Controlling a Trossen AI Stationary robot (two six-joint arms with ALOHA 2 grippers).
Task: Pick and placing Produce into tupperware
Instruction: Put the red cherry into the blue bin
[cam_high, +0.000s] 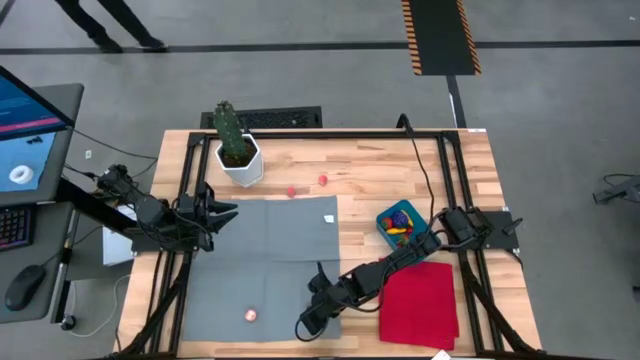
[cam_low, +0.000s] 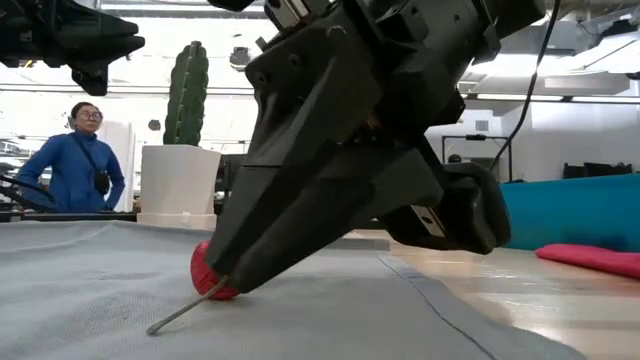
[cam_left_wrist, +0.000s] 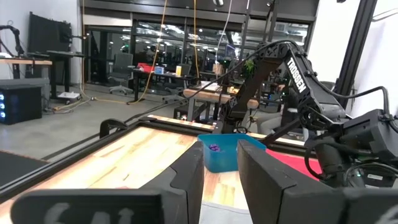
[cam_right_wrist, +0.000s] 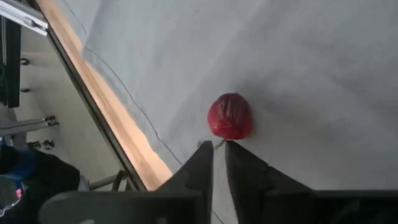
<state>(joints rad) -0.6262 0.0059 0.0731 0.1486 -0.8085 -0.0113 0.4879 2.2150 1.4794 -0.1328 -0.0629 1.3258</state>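
A small red produce piece (cam_right_wrist: 230, 116) with a thin stalk lies on the grey cloth (cam_high: 260, 260), near its front edge. My right gripper (cam_right_wrist: 219, 154) slants down to it from the table's right, its fingertips nearly together around the stalk. The teal tupperware (cam_high: 403, 222) stands at the right with several produce pieces inside. Two more small pieces (cam_high: 291, 192) (cam_high: 323, 180) lie on the bare wood beyond the cloth. My left gripper (cam_left_wrist: 221, 180) hangs nearly closed and empty above the cloth's left edge. My right gripper has the red produce's thin stalk (cam_right_wrist: 218, 144) between its two fingertips, right beside the fruit. The fingers slant down from the table's right. The fruit (cam_low: 208, 268) rests on the cloth just beyond the tips, and the stalk's free end (cam_low: 185, 312) trails on the cloth.
A tall green cactus in a white pot (cam_high: 238, 150) stands at the far left of the table. A magenta cloth (cam_high: 420, 300) lies at the near right. Black frame rails (cam_high: 185, 170) run along the table's sides. A person in blue (cam_low: 85, 160) stands beyond the table.
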